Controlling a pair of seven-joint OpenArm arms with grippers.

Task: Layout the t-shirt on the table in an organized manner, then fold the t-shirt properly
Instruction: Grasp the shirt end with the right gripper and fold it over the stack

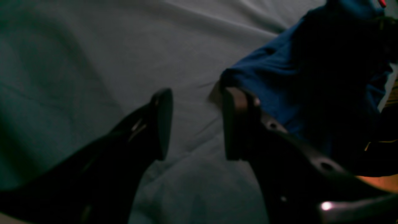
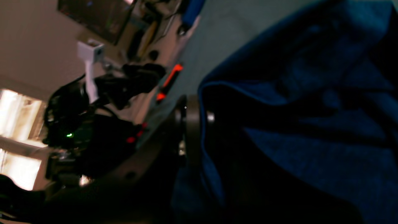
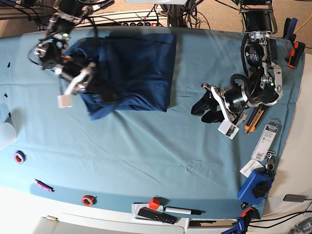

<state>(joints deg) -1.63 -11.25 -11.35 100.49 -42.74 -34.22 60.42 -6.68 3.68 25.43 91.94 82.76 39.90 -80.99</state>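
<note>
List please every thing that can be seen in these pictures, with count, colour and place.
t-shirt: one, dark navy, far part of the table, partly folded
table: one, covered in light teal cloth
tape rolls: two, purple near the base view's left edge, red at the front edge
pink pen: one, front left
red cube: one, front edge
black remote: one, beside the cube
black marker: one, front edge
blue block: one, front right
packaged tool: one, right edge
right gripper: one, black, shut on the t-shirt edge
left gripper: one, black, open, over bare cloth beside the t-shirt
</note>
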